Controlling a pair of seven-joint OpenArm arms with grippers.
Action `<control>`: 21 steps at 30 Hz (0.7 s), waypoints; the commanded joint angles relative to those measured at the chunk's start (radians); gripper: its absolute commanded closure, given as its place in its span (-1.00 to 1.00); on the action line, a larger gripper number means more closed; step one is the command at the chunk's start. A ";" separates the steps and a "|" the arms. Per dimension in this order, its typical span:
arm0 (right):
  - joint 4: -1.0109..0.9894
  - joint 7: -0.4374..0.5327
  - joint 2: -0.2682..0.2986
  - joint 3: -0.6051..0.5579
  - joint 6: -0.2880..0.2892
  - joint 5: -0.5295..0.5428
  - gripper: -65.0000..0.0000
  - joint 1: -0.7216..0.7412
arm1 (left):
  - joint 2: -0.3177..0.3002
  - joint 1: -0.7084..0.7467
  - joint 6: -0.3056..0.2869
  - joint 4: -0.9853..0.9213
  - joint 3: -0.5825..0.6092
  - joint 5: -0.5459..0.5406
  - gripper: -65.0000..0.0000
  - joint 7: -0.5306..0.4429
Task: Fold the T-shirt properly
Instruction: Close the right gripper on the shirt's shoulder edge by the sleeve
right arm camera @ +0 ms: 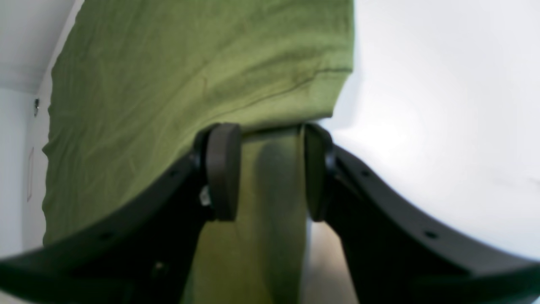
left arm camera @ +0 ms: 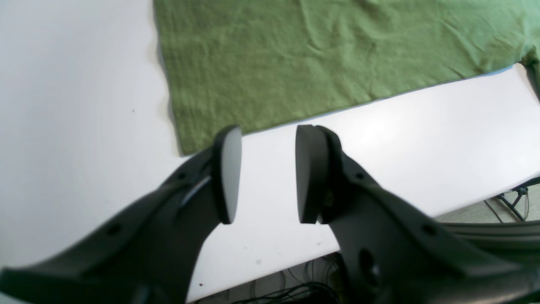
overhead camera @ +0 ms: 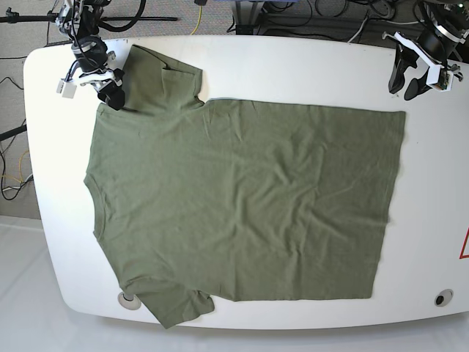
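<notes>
— T-shirt (overhead camera: 242, 205) sleeve sits pinched between the right hand (right arm camera: 270, 169) fingers, yes?
— No, they are parted over the collar-end corner. Left hand (left arm camera: 268, 173) hovers parted, holding nothing, beside the hem; shirt lies flat across the white worktop (overhead camera: 432, 220).

No legible text anywhere.

The left claw (left arm camera: 268, 175) hangs at about two o'clock in the base view, its jaws apart with nothing between them, tips pointing down over the worktop (left arm camera: 84, 126). The right claw (right arm camera: 272, 171) sits at about ten o'clock, jaws set either side of a sleeve fold of the T-shirt (right arm camera: 168, 84), not gripping it.
</notes>
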 commanded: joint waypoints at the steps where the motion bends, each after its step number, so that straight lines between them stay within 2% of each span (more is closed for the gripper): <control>1: 0.001 -0.042 0.001 0.001 -0.017 -0.041 0.25 -0.012 | -0.013 0.006 -0.004 0.013 -0.005 -0.020 0.40 -0.019; 21: -0.047 -0.048 0.008 -0.008 -0.001 -0.039 0.25 -0.007 | -0.014 -0.011 0.000 0.015 -0.014 -0.030 0.39 -0.010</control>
